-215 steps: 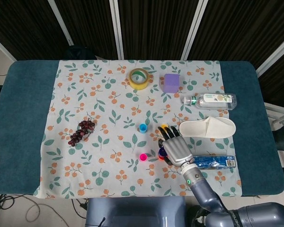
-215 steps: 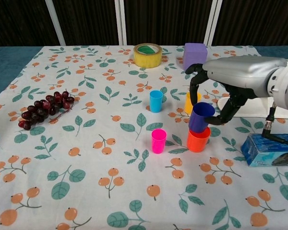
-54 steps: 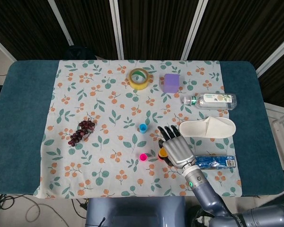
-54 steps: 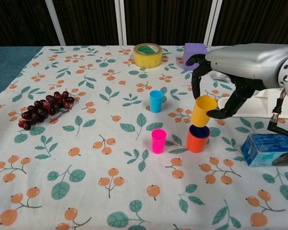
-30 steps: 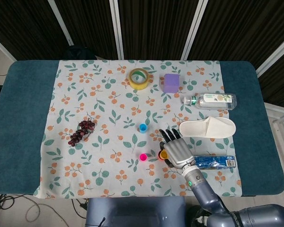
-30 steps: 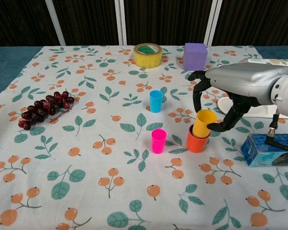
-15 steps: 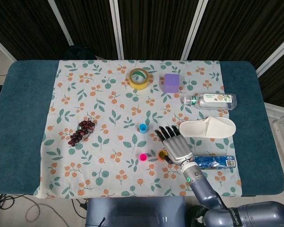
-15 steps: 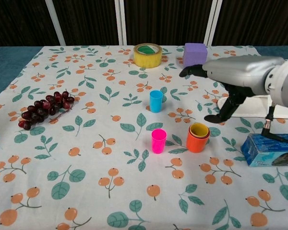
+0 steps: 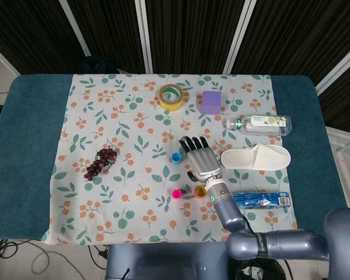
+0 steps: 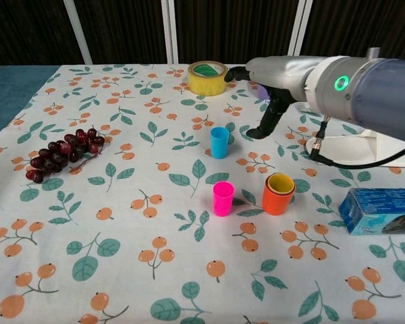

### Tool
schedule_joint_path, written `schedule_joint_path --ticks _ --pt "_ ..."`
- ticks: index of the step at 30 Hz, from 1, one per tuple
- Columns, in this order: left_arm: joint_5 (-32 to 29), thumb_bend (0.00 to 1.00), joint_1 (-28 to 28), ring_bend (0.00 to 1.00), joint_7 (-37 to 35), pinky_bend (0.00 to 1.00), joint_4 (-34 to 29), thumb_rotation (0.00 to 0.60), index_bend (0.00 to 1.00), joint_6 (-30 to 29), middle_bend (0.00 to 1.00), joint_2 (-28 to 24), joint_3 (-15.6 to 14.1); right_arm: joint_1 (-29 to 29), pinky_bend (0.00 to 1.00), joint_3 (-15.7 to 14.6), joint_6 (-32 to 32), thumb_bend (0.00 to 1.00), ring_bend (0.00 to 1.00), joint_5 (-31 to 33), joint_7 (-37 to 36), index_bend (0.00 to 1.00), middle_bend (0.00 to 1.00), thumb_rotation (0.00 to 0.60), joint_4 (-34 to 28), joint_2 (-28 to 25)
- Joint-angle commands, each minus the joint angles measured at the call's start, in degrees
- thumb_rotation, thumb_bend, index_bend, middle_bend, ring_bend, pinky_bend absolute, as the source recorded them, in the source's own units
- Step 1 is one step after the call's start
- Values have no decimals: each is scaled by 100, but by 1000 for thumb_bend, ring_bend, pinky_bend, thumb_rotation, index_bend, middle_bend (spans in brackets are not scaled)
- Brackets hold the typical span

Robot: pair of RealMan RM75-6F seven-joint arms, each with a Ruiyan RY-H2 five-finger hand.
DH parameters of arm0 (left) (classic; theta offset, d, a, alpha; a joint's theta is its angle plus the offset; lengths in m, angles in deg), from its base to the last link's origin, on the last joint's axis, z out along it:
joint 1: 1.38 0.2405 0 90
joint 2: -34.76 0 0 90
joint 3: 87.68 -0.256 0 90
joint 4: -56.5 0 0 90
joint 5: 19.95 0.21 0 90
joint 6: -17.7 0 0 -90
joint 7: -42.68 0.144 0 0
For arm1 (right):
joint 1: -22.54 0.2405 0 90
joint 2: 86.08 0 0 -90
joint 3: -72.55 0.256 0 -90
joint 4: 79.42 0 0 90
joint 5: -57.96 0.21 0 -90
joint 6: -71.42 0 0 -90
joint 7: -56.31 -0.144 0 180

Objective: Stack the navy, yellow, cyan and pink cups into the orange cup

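A teal-covered table (image 9: 23, 140) is draped with a white cloth printed with orange fruit and green leaves (image 9: 128, 122), and dark panels with pale uprights are seen behind it. The orange cup (image 10: 279, 197) stands on the cloth with the yellow cup (image 10: 281, 183) nested in it, only the yellow rim showing above the orange one; the navy cup cannot be made out inside. The pink cup (image 10: 223, 198) stands upright just left of the orange cup, apart from it, and the cyan cup (image 10: 219, 142) stands upright beyond the pink one. The right hand (image 10: 264, 84) is held above the cloth beyond the orange cup, near the cyan cup, with fingers spread and nothing in it. A clear bottle, shown only in the head view, and a white slipper (image 9: 255, 157) are both beyond and right of the orange cup; the cup walls are shown only in the chest view. Grapes (image 10: 59, 152) lie far left of the orange cup, a tape roll (image 10: 207, 77) far beyond it, a blue box (image 10: 381, 210) to its right.
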State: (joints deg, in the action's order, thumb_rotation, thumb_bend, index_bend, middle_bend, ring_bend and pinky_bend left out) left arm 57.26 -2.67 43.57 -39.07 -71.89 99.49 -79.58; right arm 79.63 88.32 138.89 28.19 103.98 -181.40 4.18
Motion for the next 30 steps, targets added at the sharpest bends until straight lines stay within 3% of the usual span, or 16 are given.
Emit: schedule_joint_path --ticks 1,13,30 --pt "2 766 8 0 -13 0 -5 600 152 -14 11 -4 2 251 36 94 -113 400 0 248 145 122 0 600 407 326" --pt "-23 766 15 0 -71 0 -47 600 153 18 11 -27 -1 532 36 230 -373 400 0 516 44 301 0 600 1313 859" --pt "-58 767 13 0 -81 0 -51 600 153 38 11 -35 10 779 41 398 -793 400 0 677 -148 347 0 600 2321 1346"
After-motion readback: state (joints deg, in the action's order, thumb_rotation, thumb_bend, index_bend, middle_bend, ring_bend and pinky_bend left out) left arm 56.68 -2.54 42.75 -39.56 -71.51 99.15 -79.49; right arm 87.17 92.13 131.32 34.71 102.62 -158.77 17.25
